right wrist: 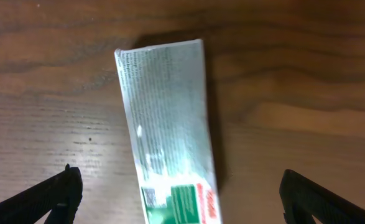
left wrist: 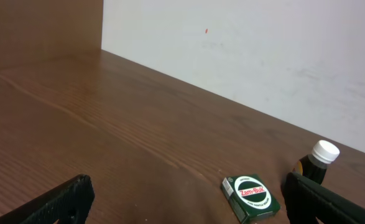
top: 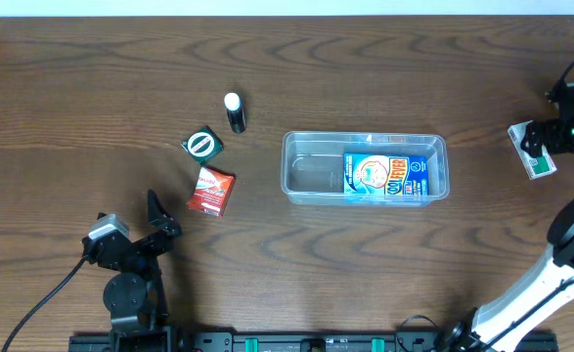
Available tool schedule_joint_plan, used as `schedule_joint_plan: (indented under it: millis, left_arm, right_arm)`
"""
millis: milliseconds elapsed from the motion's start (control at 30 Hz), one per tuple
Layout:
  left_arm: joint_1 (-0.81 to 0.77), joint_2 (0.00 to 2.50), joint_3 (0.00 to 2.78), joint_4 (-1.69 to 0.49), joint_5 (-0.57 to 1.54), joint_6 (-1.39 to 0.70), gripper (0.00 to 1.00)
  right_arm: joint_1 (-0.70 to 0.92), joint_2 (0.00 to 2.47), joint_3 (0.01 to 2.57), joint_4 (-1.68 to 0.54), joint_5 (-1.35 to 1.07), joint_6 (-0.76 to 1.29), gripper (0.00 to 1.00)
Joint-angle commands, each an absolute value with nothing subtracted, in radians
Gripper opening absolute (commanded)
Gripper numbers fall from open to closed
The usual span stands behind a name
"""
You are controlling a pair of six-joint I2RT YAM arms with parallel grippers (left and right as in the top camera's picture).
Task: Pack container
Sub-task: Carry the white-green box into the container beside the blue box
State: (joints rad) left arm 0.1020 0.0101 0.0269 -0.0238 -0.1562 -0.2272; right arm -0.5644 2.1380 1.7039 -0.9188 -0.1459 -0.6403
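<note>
Your container [top: 311,174] sits on the counter [top: 91,78] a little right of center, long side running left to right, upright and open at the top. A blue printed box [top: 385,177] lies flat inside it, filling the right-hand part; the left part of the tub shows bare clear plastic.

Your left fingers [left wrist: 64,199] are spread wide apart and hold nothing. They are raised well above the near left of the counter, well apart from the container. Ahead of them, in the left wrist view, you can see a green box [left wrist: 252,197] lying flat and a small dark bottle [left wrist: 316,163] with a white cap standing upright just beyond it. From overhead the bottle is the farthest of the loose items, the green box is nearer and slightly left of it, and a red packet [top: 211,191] lies just below the green box, between it and your left arm. All three are left of the container and not touching it.

Your right fingers [right wrist: 51,196] are also parted, one on each side of a white and green package [right wrist: 170,130] that lies flat on the counter at the far right, well apart from the container. They are not closed on it; you cannot tell from these views whether they touch it.
</note>
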Motion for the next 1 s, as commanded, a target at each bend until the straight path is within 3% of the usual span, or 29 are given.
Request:
schedule_joint_plan:
  millis: [0,233,500,600,700,967]
  left_arm:
    - [0.104,0.004,0.004,-0.056,-0.161,-0.206,0.98]
    - [0.104,0.004,0.004,-0.056,-0.161,-0.206,0.98]
    - [0.104,0.004,0.004,-0.056,-0.161,-0.206,0.98]
    - [0.104,0.004,0.004,-0.056,-0.161,-0.206,0.98]
    - [0.104,0.004,0.004,-0.056,-0.161,-0.206,0.98]
    - [0.104,0.004,0.004,-0.056,-0.161,-0.206,0.98]
  right_arm:
    - [-0.561,2.18,1.688,-0.922,-0.2,-0.669,0.99]
    - [-0.564,2.231,1.687,-0.915,-0.191,-0.678,0.97]
    - [-0.562,2.283,1.687,-0.908,-0.191,-0.678,0.78]
    - [-0.562,2.288,1.687,-0.905,-0.175,-0.676,0.63]
    - [-0.562,2.287,1.688,-0.896,-0.141,-0.642,0.55]
    - [-0.556,2.287,1.7,-0.883,-0.139,-0.553,0.52]
